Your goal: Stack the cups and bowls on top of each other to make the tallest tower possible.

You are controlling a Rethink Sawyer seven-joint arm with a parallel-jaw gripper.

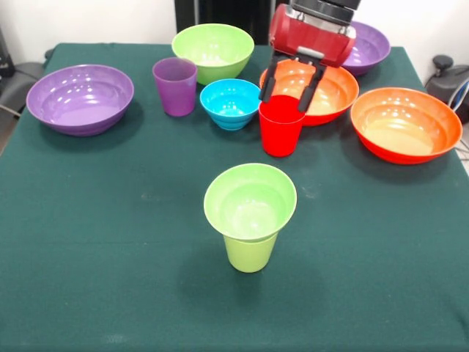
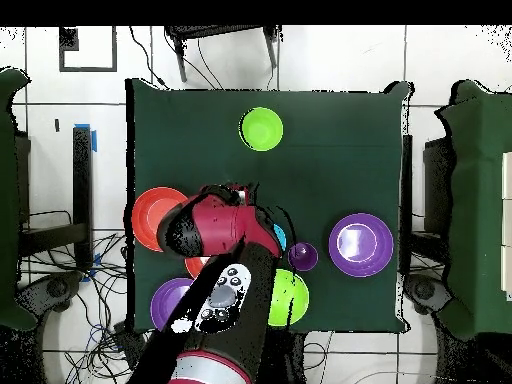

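Note:
The small lime-green bowl [image 1: 250,199] sits on the lime-green cup [image 1: 250,254] at the front middle of the table; it shows from above in the overhead view [image 2: 261,129]. The red cup [image 1: 281,130] stands alone behind it. My gripper [image 1: 284,103] is open just above the red cup, with one finger [image 1: 268,81] over each side of its rim and nothing held. The small blue bowl [image 1: 231,103] and the purple cup [image 1: 175,86] stand to the left of the red cup. In the overhead view my arm [image 2: 215,228] hides the red cup.
The medium lime-green bowl [image 1: 213,50] is at the back. One wide orange bowl [image 1: 341,86] lies right behind the gripper and another [image 1: 405,123] to its right. Wide purple bowls sit at the left [image 1: 80,97] and back right [image 1: 368,48].

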